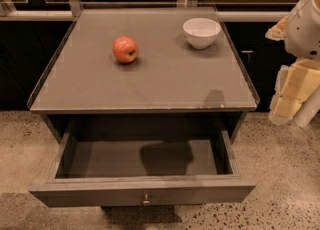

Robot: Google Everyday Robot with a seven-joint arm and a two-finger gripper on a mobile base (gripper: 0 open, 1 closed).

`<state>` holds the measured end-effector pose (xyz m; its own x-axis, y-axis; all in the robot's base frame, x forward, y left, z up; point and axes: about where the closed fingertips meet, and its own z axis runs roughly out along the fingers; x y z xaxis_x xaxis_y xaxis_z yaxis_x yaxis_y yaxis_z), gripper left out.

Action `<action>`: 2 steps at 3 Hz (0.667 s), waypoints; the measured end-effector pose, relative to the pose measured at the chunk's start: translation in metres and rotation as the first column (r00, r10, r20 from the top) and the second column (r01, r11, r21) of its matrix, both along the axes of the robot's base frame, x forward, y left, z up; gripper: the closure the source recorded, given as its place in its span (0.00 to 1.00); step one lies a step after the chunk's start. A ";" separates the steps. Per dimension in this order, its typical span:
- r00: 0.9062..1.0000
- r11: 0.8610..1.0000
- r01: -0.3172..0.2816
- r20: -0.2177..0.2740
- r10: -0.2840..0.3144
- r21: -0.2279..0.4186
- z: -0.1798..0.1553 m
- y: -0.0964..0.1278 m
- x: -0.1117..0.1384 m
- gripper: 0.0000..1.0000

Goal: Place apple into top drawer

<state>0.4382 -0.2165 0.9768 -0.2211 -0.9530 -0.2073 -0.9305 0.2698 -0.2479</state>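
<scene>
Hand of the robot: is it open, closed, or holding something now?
Hand: at the right edge of the view, beside the table; it is open. It does not hold the apple, which lies on the table.

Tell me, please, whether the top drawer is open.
Open: the top drawer is pulled out, its floor visible. The gripper hangs right of the table.

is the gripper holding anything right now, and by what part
Nothing that shows. The gripper hangs to the right of the table, apart from everything; the apple sits on it untouched, the drawer open below.
</scene>
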 end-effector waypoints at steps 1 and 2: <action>1.000 1.000 0.000 0.000 0.000 0.000 0.000 0.000 0.000 0.00; 0.999 1.000 -0.015 0.043 0.015 0.017 0.007 0.006 0.011 0.00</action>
